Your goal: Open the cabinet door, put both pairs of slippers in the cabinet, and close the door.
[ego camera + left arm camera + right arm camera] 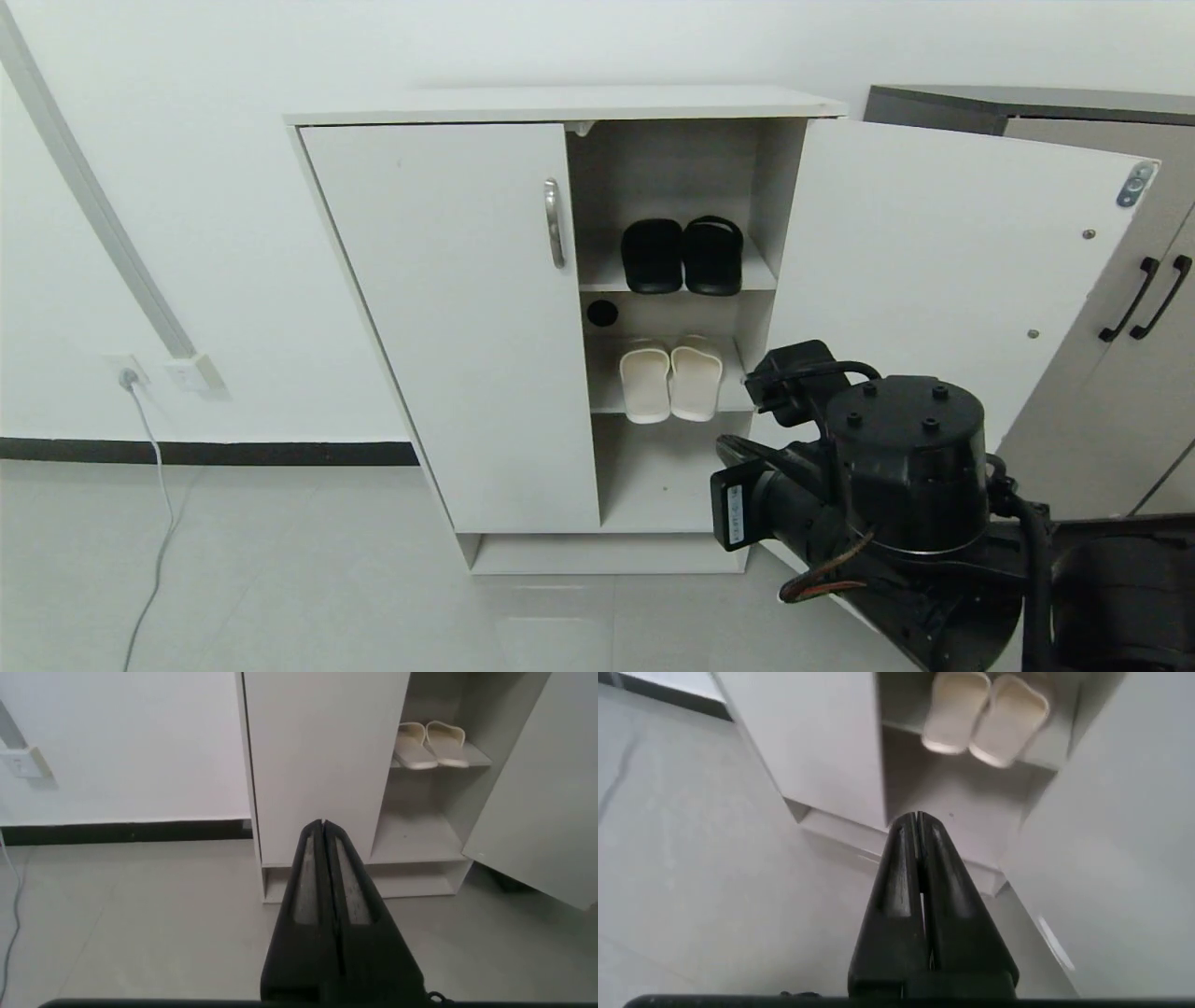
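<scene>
The white cabinet stands against the wall with its left door closed and its right door swung wide open. A black pair of slippers lies on the upper shelf. A cream pair of slippers lies on the shelf below. My right gripper is shut and empty, low in front of the open compartment, beneath the cream slippers and beside the open door. My left gripper is shut and empty, farther back over the floor, facing the closed door with the cream slippers off to one side.
A grey cabinet with black handles stands right behind the open door. A wall socket with a cable trailing onto the floor is at the left. Bare tiled floor lies in front of the cabinet. The closed door carries a metal handle.
</scene>
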Motion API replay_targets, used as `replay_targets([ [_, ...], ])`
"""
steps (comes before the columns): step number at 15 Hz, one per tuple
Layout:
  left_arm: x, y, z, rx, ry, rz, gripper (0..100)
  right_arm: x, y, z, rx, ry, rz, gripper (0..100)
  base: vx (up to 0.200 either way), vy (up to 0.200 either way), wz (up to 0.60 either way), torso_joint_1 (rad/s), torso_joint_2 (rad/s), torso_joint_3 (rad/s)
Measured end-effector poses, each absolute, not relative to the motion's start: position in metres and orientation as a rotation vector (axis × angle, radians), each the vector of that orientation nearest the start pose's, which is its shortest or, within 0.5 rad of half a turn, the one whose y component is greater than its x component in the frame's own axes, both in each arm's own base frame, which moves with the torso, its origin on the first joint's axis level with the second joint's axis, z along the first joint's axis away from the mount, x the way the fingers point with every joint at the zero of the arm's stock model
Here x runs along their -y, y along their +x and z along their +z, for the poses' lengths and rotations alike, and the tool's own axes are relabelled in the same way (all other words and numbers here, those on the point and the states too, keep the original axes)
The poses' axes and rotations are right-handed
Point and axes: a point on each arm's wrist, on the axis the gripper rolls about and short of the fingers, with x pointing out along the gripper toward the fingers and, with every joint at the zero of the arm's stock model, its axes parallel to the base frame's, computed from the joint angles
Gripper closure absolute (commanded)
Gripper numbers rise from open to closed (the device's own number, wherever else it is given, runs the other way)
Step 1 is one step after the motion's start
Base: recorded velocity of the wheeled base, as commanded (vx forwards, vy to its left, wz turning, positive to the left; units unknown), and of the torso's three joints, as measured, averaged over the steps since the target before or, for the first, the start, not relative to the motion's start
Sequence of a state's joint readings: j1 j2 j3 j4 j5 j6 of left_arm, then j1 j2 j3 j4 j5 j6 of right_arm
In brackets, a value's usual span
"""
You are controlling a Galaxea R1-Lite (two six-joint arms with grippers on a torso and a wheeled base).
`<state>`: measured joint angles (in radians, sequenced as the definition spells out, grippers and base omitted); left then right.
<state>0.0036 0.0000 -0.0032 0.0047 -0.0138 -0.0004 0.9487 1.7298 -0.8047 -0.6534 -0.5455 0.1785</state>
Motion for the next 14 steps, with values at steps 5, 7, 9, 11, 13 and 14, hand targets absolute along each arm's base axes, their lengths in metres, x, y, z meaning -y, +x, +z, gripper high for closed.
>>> replay_targets([
  [5, 0.0, -0.023, 0.076, -0.001, -0.002, -0.011, 100, -0.242, 0.193, 0.171, -0.247, -0.02, 0.37, 100, 0.0, 0.0, 0.0, 0.0, 0.0, 0.0],
  [7, 0.0, -0.023, 0.076, -0.002, -0.003, -0.011, 100, -0.242, 0.193, 0.169, -0.251, -0.024, 0.371, 100, 0.0, 0.0, 0.0, 0.0, 0.0, 0.0],
  [9, 0.0, -0.023, 0.076, -0.002, -0.003, -0.01, 100, -0.242, 0.193, 0.168, -0.254, -0.027, 0.368, 100, 0.0, 0.0, 0.0, 0.0, 0.0, 0.0],
  [11, 0.0, -0.023, 0.076, -0.002, -0.004, -0.011, 100, -0.243, 0.194, 0.167, -0.256, -0.03, 0.368, 100, 0.0, 0.0, 0.0, 0.0, 0.0, 0.0],
  [13, 0.0, -0.023, 0.076, -0.002, -0.004, -0.01, 100, -0.243, 0.195, 0.164, -0.263, -0.036, 0.361, 100, 0.0, 0.0, 0.0, -0.004, -0.05, -0.062],
  [14, 0.0, -0.023, 0.076, -0.002, -0.004, -0.01, 100, -0.243, 0.196, 0.163, -0.265, -0.038, 0.359, 100, 0.0, 0.0, 0.0, -0.002, -0.25, -0.266],
])
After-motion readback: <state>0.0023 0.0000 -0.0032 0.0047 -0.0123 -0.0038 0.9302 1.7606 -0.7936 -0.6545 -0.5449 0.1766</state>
